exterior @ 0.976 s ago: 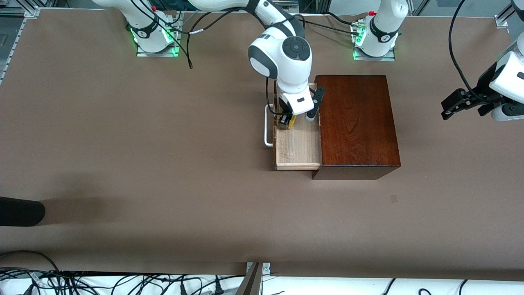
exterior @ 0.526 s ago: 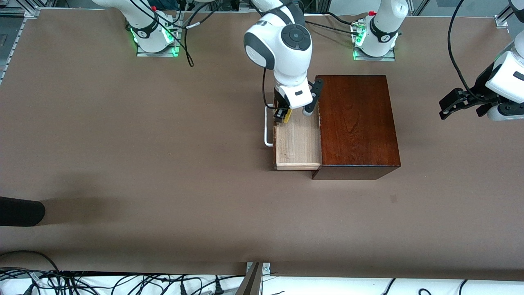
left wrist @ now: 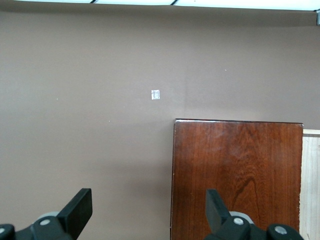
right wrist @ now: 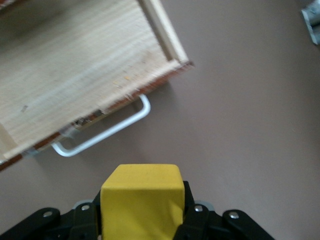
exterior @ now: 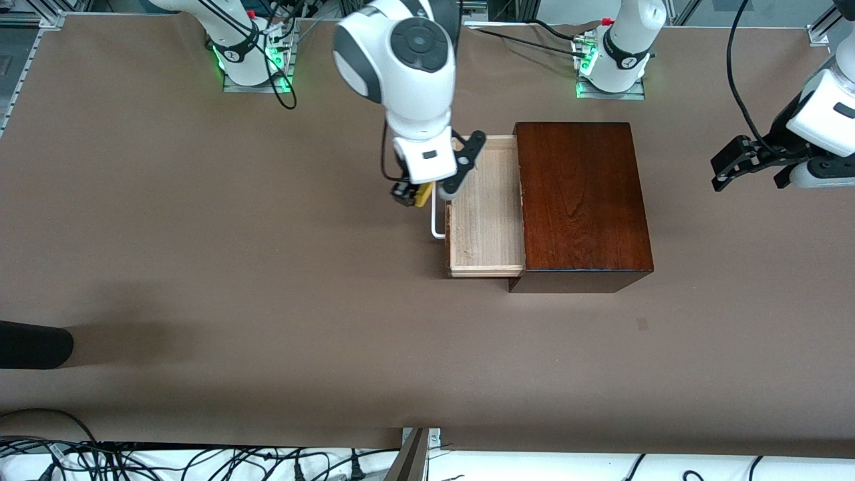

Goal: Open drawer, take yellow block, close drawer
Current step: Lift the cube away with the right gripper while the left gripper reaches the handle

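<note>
Since 1 second ago, right gripper [exterior: 415, 194] has lifted out of the drawer [exterior: 486, 207] with the yellow block [exterior: 422, 194], now over bare desk just beside the white loop handle [exterior: 435, 217]. Fingers clamped on the block (clear in right wrist view [right wrist: 140, 206]). Drawer stands pulled open from the mahogany box [exterior: 581, 200], tray toward the right arm's end. Left gripper [exterior: 748, 164] waits over the desk at the left arm's end, jaws apart.
</note>
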`<move>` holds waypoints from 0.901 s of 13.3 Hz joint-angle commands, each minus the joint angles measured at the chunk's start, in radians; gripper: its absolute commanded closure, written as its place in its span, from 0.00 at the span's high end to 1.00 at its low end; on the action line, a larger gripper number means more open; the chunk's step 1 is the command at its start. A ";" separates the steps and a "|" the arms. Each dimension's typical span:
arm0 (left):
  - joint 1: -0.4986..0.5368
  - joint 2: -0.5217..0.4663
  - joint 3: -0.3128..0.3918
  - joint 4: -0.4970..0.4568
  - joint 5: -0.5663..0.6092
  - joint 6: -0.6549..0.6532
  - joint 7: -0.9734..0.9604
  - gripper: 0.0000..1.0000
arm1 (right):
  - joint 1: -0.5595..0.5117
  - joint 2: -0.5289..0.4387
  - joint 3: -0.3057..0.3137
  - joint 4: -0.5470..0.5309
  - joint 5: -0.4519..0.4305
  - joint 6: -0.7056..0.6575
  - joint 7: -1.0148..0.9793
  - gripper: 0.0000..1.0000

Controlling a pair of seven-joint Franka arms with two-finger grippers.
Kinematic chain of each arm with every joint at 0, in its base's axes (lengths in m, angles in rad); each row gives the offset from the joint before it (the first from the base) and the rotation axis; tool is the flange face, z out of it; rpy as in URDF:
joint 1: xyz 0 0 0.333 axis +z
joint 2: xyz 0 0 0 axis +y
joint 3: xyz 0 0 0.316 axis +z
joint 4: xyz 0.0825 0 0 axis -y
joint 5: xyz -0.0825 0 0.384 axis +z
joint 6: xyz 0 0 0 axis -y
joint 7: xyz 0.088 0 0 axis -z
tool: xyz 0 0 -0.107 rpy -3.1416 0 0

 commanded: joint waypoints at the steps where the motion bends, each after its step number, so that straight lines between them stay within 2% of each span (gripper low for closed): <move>1: 0.000 0.013 -0.032 0.032 -0.018 -0.024 -0.028 1.00 | -0.016 -0.069 -0.083 -0.076 0.071 -0.007 0.000 0.00; 6: -0.002 0.042 -0.176 0.033 -0.018 -0.030 -0.284 1.00 | -0.014 -0.136 -0.235 -0.166 0.082 0.005 0.018 0.00; 8: -0.002 0.092 -0.260 0.076 -0.017 -0.036 -0.431 1.00 | -0.014 -0.167 -0.292 -0.232 0.082 0.031 0.020 0.00; 10: -0.008 0.163 -0.335 0.145 -0.017 -0.054 -0.587 1.00 | -0.014 -0.216 -0.337 -0.336 0.085 0.083 0.022 0.00; 12: -0.055 0.235 -0.360 0.203 -0.017 -0.060 -0.718 1.00 | -0.014 -0.277 -0.383 -0.480 0.084 0.169 0.020 0.00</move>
